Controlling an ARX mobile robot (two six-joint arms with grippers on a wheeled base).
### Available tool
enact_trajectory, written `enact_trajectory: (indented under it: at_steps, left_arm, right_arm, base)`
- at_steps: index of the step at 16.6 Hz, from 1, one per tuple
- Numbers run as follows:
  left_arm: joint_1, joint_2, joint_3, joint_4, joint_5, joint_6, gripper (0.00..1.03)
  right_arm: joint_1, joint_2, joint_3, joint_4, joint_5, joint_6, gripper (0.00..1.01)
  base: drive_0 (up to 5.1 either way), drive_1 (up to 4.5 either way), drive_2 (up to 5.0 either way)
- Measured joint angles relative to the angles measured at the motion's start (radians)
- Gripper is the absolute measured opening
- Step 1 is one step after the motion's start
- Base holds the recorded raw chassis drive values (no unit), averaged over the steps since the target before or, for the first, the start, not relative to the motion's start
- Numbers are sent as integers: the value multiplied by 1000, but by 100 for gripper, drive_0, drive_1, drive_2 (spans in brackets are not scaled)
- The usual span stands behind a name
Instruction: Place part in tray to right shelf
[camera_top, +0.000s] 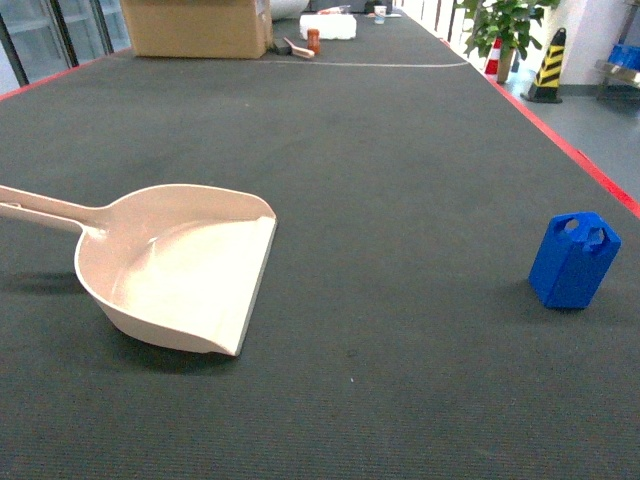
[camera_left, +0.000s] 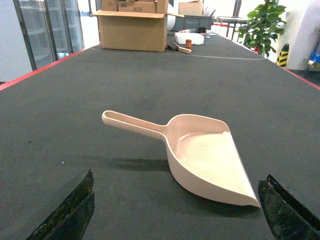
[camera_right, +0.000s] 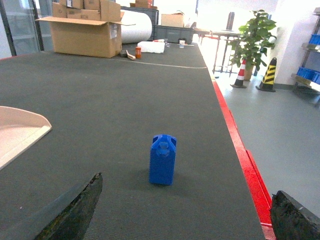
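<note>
Black, rough-textured wedge-shaped jaws at the lower corners of both wrist views, edges worn and mottled

- Dark grey felt-like table (camera_top: 400, 150) with a red edge.
- Pale beige plastic dustpan-shaped tray (camera_top: 185, 265), ahead of the left gripper.
- Small bright blue plastic part (camera_top: 573, 259), upright, ahead of the right gripper.
- Open brown cardboard box (camera_top: 197, 25), far end.

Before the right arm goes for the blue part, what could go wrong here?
The part is tall and narrow, so a finger of the open right end effector might tip it. It also stands fairly near the table's red edge. The tray lies far left, so the carry is long.
</note>
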Motion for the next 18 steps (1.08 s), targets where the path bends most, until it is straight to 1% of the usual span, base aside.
enact_trajectory:
  at_steps: [18]
  left_arm:
    - [0,0,0,0,0,0,98]
  right_arm:
    - [0,0,0,0,0,0,98]
  base:
    - [0,0,0]
